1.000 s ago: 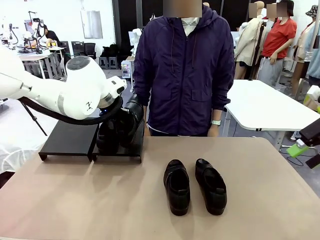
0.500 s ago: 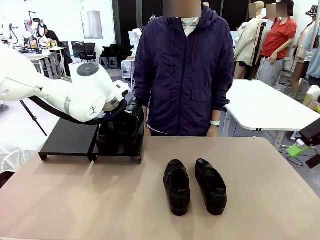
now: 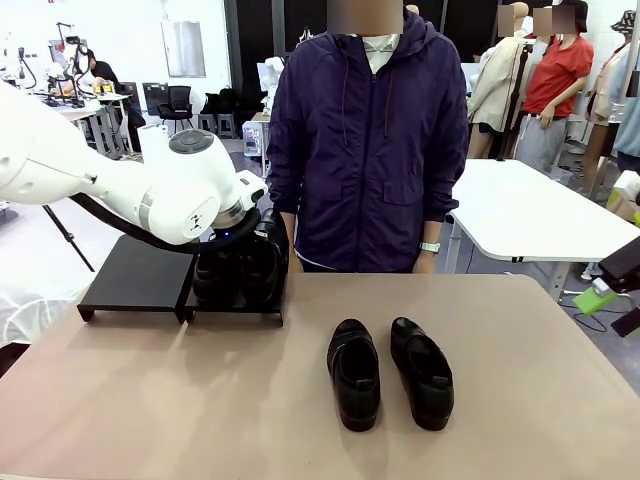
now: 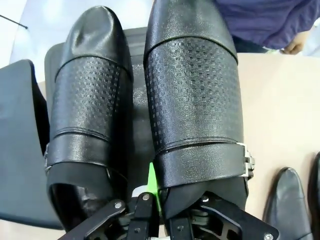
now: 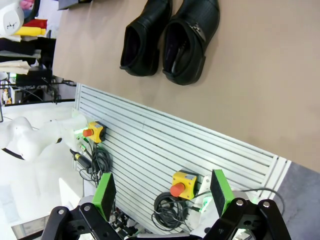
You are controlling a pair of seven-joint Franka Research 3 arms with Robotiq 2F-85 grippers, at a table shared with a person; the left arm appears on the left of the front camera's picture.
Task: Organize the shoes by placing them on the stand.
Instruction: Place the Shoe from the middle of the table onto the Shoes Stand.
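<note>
front view: left claw (image 3: 247, 236) largely hidden behind white wrist (image 3: 190, 185), over glossy black pair (image 3: 236, 272) on black stand (image 3: 135, 278). left wrist view: claw pinched tight on collar of embossed leather shoe (image 4: 192, 100), heel cut off; mate (image 4: 87, 95) just beside. right wrist view: right claw (image 5: 162, 192) spread wide, empty; second pair (image 5: 170, 35) far ahead on tan table (image 5: 260, 75).

Glossy black loafers (image 3: 354, 372) on a beige tabletop (image 3: 180, 400). Two more black loafers (image 4: 192, 95) show a fine embossed diamond grid across the upper. Matte black stand (image 3: 135, 278). White robot arm (image 3: 100, 185). Person's dark purple jacket (image 3: 370, 140).
</note>
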